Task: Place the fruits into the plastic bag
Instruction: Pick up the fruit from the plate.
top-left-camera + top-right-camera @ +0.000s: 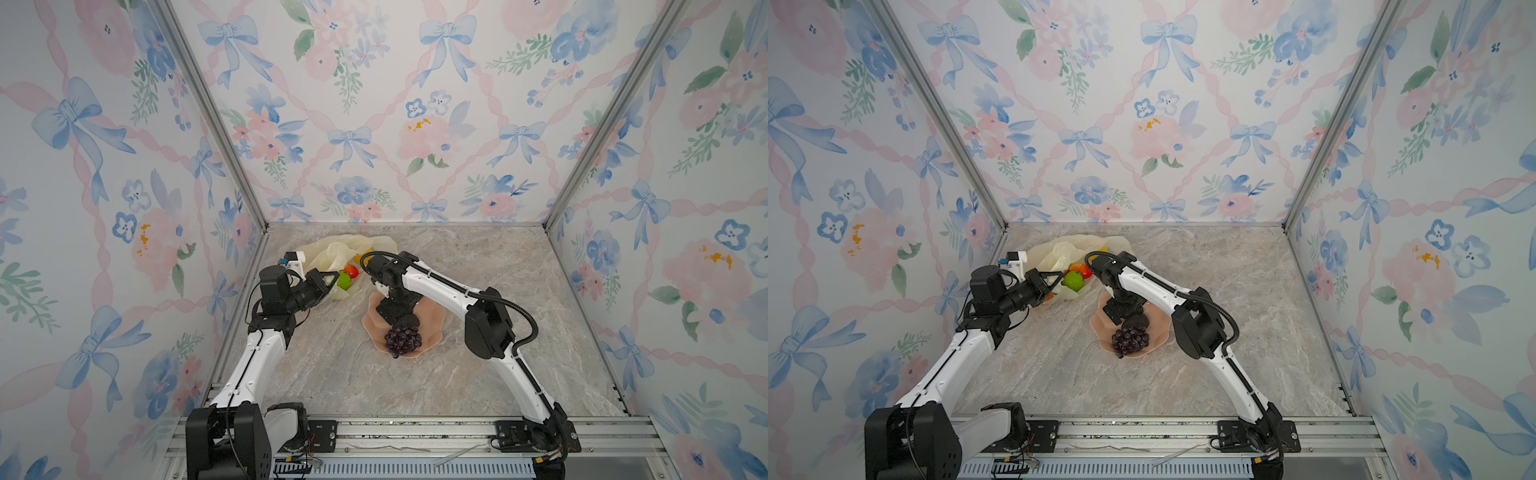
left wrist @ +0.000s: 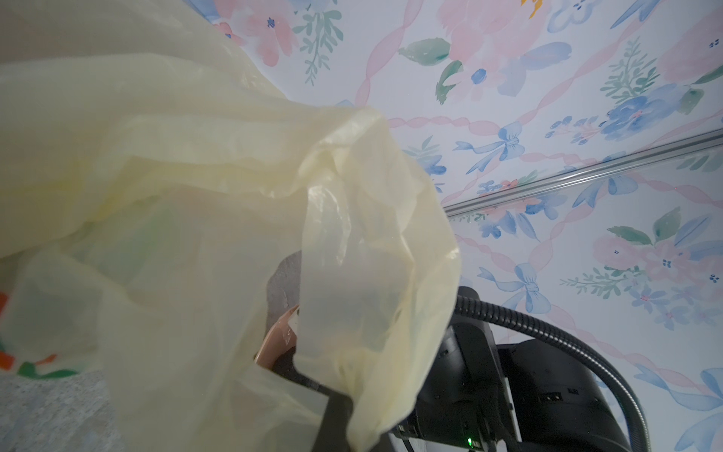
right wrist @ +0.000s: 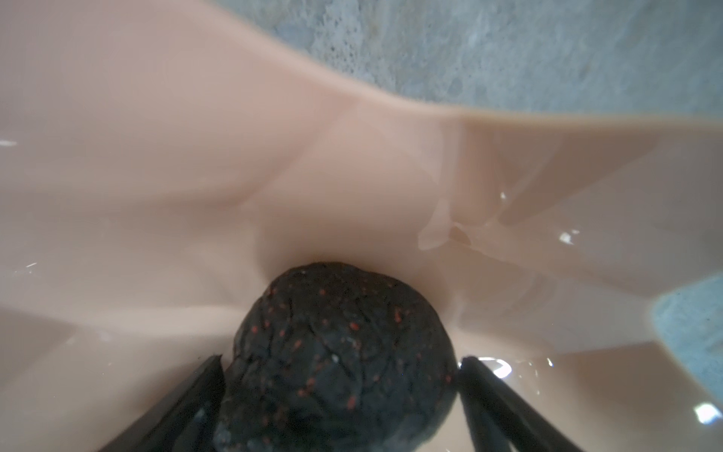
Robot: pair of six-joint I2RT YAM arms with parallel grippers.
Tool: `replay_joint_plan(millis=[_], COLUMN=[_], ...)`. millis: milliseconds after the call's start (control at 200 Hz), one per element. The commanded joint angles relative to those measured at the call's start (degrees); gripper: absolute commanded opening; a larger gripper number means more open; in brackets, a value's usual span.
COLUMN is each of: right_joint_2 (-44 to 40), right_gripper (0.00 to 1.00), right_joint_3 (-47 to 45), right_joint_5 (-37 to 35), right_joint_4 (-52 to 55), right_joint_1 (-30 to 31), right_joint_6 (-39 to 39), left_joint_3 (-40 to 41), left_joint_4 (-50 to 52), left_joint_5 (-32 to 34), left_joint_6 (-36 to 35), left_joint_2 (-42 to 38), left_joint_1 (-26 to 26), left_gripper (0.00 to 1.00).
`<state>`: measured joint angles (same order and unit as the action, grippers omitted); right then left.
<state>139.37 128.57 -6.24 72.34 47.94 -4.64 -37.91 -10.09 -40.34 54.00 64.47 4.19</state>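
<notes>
Left gripper (image 1: 332, 281): jaws together, clamped on the near edge of the plastic bag (image 1: 332, 251) at far left (film drapes over one finger in the left wrist view). A bumpy green ball (image 1: 344, 282) and a red-orange mango (image 1: 352, 271) lie at its mouth. Right gripper (image 3: 341, 362): jaws apart, straddling the black avocado (image 3: 336, 332) in the pink bowl (image 1: 434, 322). The grape bunch (image 1: 402, 340) lies just nearer.
</notes>
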Motion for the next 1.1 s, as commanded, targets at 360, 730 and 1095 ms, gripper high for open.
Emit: replay_joint_plan(millis=[360, 730, 1095], right_joint_2=[-0.83, -8.10, -16.50], right_gripper=[0.73, 0.50, 0.47], right_joint_3=[-2.36, -9.61, -18.31], right_joint_5=[1.06, -0.24, -1.16], right_joint_4=[-4.18, -12.00, -21.43], right_joint_1=[-1.97, -3.03, -3.66], right_joint_6=[-2.65, -4.24, -5.62], left_joint_3=[0.95, 0.75, 0.02], left_joint_4=[0.68, 0.68, 0.85], left_joint_5=[0.14, 0.03, 0.02], left_joint_6=[-1.26, -1.09, -1.00], left_joint_2=[-1.23, -1.18, -0.67], left_joint_1=[0.51, 0.47, 0.47], left_gripper=[0.00, 0.00, 0.00])
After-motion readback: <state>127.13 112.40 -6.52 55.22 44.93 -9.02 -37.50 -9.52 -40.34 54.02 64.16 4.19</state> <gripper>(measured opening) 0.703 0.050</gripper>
